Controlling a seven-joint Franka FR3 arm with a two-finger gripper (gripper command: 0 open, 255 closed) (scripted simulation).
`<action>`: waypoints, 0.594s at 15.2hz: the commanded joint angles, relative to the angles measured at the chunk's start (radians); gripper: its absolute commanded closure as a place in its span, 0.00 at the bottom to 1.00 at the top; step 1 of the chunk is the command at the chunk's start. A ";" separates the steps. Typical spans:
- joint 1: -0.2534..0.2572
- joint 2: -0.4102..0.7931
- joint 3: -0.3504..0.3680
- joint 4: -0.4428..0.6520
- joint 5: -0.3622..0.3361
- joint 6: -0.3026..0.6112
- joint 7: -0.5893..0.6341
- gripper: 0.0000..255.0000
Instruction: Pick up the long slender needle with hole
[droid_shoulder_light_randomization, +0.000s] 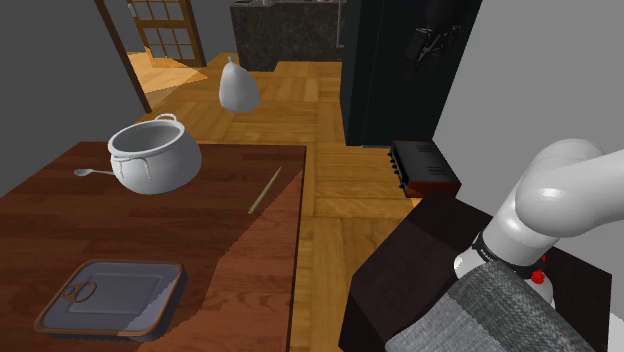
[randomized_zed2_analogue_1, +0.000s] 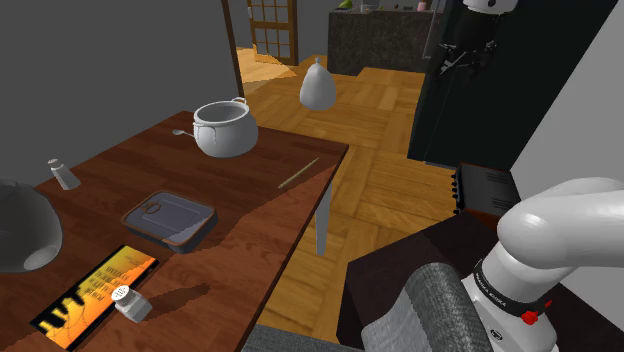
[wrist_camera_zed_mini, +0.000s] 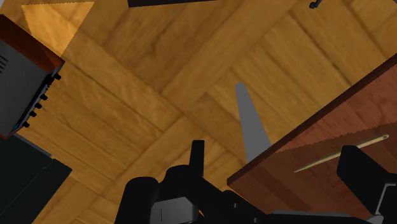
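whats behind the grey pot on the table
A small spoon lies on the table by the pot, its bowl end poking out at the shoulder view's left. Its handle tip runs behind the pot and is covered.

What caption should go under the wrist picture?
Open gripper above the wood floor, beside the table edge where the slender needle lies.

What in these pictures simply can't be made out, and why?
Needle: its hole is too small to see in the shoulder view.
Spoon: handle end hidden behind the pot, shoulder view.
Grey bowl: cut off by the second exterior view's left edge.
Pincer: its fingers' bases are cut off by the wrist view's edge.
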 joint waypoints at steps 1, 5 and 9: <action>0.000 0.000 0.000 0.000 0.000 0.000 0.000 0.00; -0.005 0.032 0.084 -0.069 0.054 0.095 0.154 0.00; -0.008 0.096 0.171 -0.111 0.105 0.197 0.307 0.00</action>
